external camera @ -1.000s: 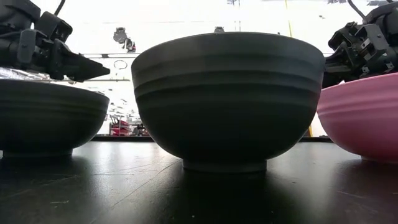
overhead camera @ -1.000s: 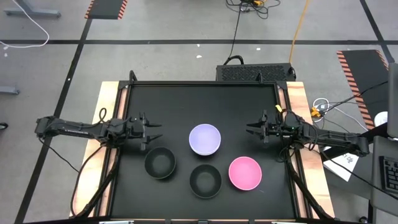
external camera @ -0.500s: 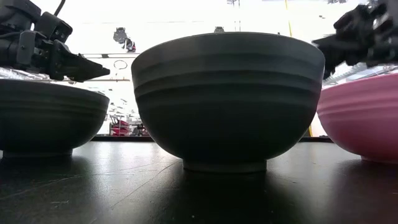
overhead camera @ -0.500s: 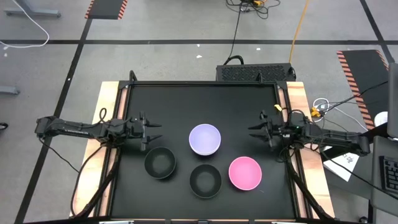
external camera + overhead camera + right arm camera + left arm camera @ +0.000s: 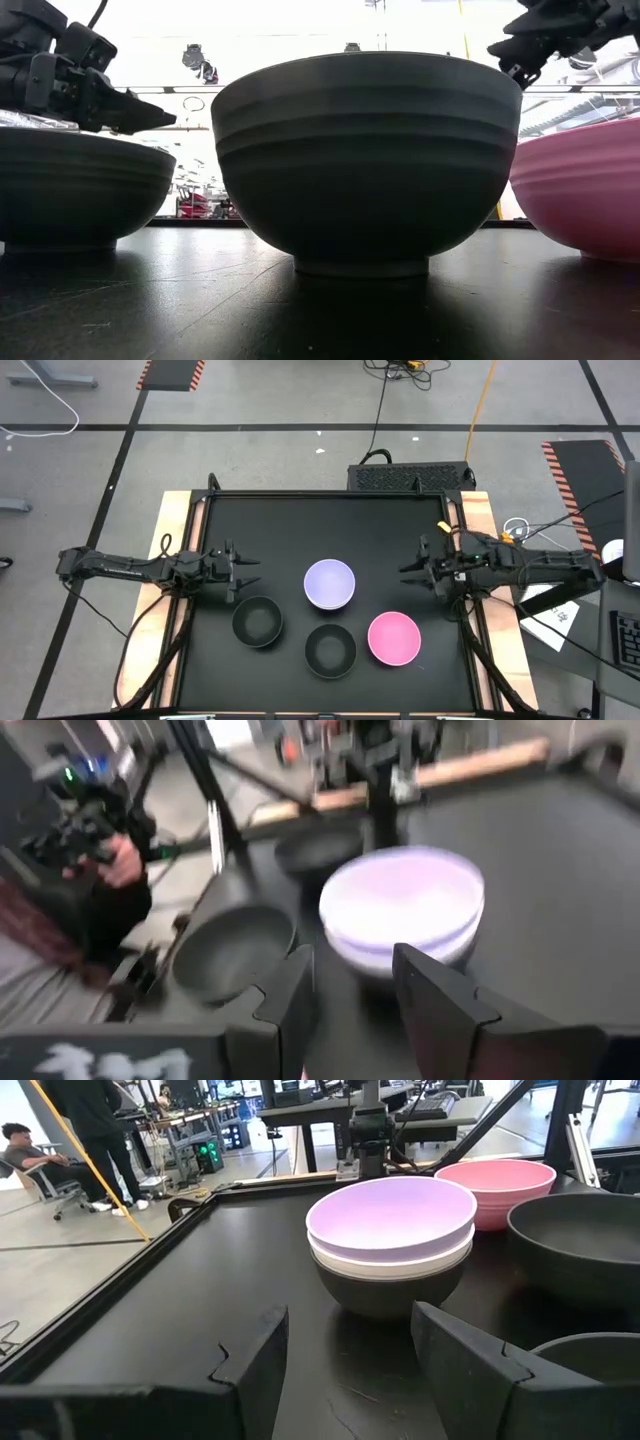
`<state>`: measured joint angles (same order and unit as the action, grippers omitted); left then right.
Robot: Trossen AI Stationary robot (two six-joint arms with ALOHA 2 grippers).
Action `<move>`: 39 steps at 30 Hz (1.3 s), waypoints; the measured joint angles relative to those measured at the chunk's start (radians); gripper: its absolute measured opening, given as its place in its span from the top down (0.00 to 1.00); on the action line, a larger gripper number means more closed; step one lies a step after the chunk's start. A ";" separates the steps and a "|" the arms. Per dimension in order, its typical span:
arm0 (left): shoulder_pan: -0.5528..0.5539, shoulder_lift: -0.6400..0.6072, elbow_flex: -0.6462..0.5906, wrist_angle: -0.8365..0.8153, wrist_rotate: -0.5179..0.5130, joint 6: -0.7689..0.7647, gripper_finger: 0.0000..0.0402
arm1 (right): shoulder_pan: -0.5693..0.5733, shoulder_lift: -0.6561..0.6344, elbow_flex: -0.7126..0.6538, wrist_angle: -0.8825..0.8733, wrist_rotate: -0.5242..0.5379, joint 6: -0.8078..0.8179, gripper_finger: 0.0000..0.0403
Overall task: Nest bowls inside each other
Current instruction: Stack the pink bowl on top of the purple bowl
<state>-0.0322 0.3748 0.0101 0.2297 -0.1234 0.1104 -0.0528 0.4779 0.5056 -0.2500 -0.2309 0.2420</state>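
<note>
Two tools, left tool point(image 5: 244, 572) and right tool point(image 5: 407, 571), both apart, empty, flanking lavender bowl point(image 5: 329, 582).

Grey floor point(image 5: 250, 400) with black tape lines, hazard-striped mats point(image 5: 170, 372), loose cables point(image 5: 400, 368)

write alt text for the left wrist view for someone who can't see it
A lavender bowl sits nested in a white bowl, itself in a black bowl, on a black table. A pink bowl stands behind, and the left tool is open in the foreground.
</note>
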 joint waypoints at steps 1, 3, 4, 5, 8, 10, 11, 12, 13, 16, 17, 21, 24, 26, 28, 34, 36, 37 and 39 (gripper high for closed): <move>0.000 0.000 0.000 -0.002 0.000 0.000 0.46 | 0.008 0.020 0.012 -0.032 0.000 0.018 0.68; 0.000 0.000 0.000 -0.004 0.000 0.000 0.46 | 0.029 0.057 0.021 -0.068 -0.001 0.060 0.68; 0.000 0.000 0.000 -0.005 0.000 0.000 0.46 | 0.041 0.072 0.022 -0.075 0.000 0.085 0.68; 0.000 0.000 0.000 -0.004 0.000 0.000 0.46 | 0.057 0.084 0.022 -0.078 -0.001 0.105 0.68; 0.000 0.000 0.000 -0.005 0.001 0.000 0.46 | 0.112 0.116 0.023 -0.072 -0.001 0.159 0.68; 0.000 0.000 0.000 -0.005 0.001 0.000 0.46 | 0.166 0.136 0.023 -0.062 -0.001 0.183 0.68; 0.000 0.000 0.000 -0.007 0.001 0.000 0.46 | 0.196 0.145 0.023 -0.053 -0.001 0.198 0.68; 0.000 0.000 0.000 -0.011 0.001 -0.001 0.46 | 0.225 0.154 0.023 -0.043 -0.001 0.216 0.68; 0.000 0.000 0.000 -0.014 0.001 -0.003 0.46 | 0.253 0.163 0.023 -0.034 0.001 0.235 0.68; 0.000 0.000 0.000 -0.017 0.001 -0.011 0.46 | 0.344 0.206 0.024 -0.010 0.063 0.303 0.68; 0.000 0.000 0.000 -0.017 0.001 -0.011 0.46 | 0.369 0.222 0.024 -0.009 0.086 0.331 0.68; 0.000 0.000 0.000 -0.015 0.002 -0.009 0.46 | 0.431 0.280 0.024 -0.038 0.205 0.437 0.68; 0.000 0.000 0.000 -0.004 0.002 -0.007 0.46 | 0.442 0.313 0.024 -0.074 0.273 0.490 0.68; 0.000 0.000 0.001 0.013 0.002 -0.007 0.46 | 0.441 0.327 0.024 -0.103 0.308 0.526 0.68; 0.000 0.000 0.001 0.015 0.002 -0.007 0.46 | 0.441 0.338 0.024 -0.114 0.313 0.559 0.68; 0.000 0.000 0.001 0.015 0.018 -0.014 0.46 | 0.441 0.350 0.024 -0.124 0.261 0.613 0.68; 0.000 0.000 0.001 0.015 0.022 -0.015 0.46 | 0.447 0.350 0.024 -0.113 0.233 0.642 0.68; 0.000 0.000 0.001 0.015 0.022 -0.016 0.46 | 0.454 0.350 0.024 -0.114 0.230 0.664 0.68; 0.000 0.000 0.001 0.015 0.022 -0.018 0.46 | 0.467 0.352 0.024 -0.122 0.230 0.708 0.68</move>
<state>-0.0322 0.3748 0.0109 0.2443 -0.1017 0.0921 0.4141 0.8296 0.5301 -0.3725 -0.0010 0.9499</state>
